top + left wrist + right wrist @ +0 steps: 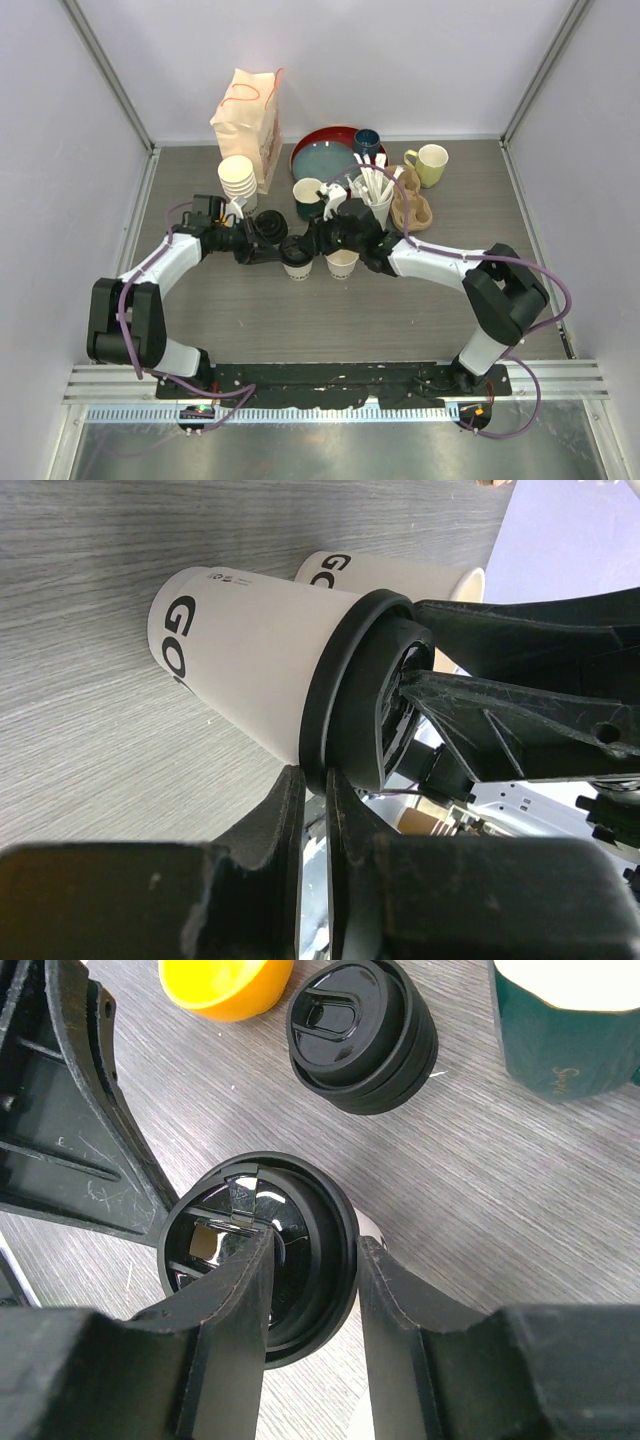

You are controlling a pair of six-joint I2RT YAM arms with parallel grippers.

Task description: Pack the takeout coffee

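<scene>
Two sets of fingers crowd one cup, and that is the main hazard. The left fingers (290,805) are nearly together, with their tips right at the rim of the black sip lid (350,690). I cannot tell whether they nip the rim or only touch it. The right fingers (250,1270) stand apart and straddle the same lid from above — one over its recessed top, the other just outside its rim. Whether that is a grasp or just a bracket, I cannot tell.

The lidded paper cup (297,268) stands upright on the bench (480,1190) directly under both fingertip pairs and is not packed yet. The open paper cup (342,264) sits just beside it, on the side away from the left fingers, and has no lid.

Risks, as I judge them:
- An off-centre press from the right fingers could seat one side of the lid and pop the other.
- A side pull at the rim by the left fingers could tip the light cup or peel the lid off.
- The two sets of fingertips are about half the lid's width apart, so shifting either hand could make them collide.
- A hard squeeze could buckle the paper wall.
- The open cup is close enough that a sweep of the right arm would likely knock it over.
- The stack of spare lids (362,1035) and the teal mug (565,1030) lie beyond the right fingertips — a lower risk unless the arm reaches forward.
</scene>
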